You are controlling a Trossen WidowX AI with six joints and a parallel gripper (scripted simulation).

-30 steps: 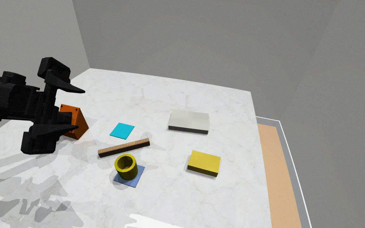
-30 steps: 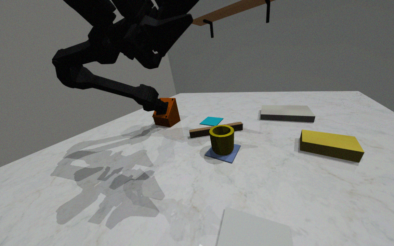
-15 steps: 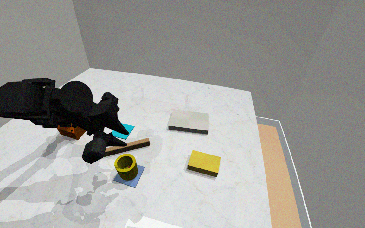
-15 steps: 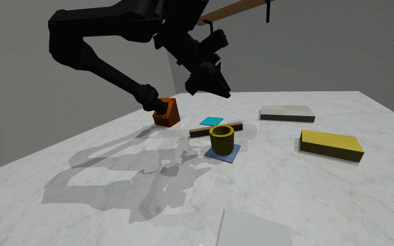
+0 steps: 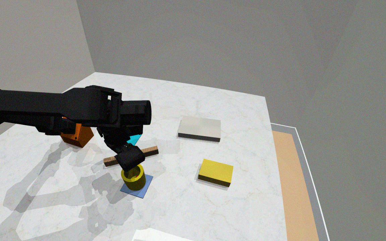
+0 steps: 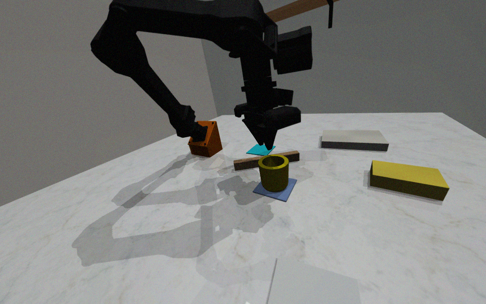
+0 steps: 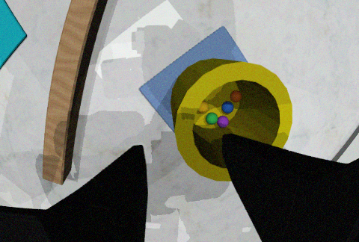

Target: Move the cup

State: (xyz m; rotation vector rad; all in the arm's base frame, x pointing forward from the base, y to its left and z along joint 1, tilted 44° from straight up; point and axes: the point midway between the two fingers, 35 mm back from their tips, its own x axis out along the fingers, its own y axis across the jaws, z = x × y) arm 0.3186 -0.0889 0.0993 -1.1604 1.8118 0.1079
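The yellow cup stands upright on the blue pad. Several small marbles lie inside it. The other pad, cyan, lies beyond the wooden bar and is partly hidden in the top view. My gripper is partly open and empty, above the cup's rim. In the wrist view one finger overlaps the cup's mouth and the other is left of the cup. The fingertips are hidden in the top view.
A wooden bar lies between the two pads. An orange block stands behind at left. A grey slab and a yellow block lie to the right. A whitish panel is at the front.
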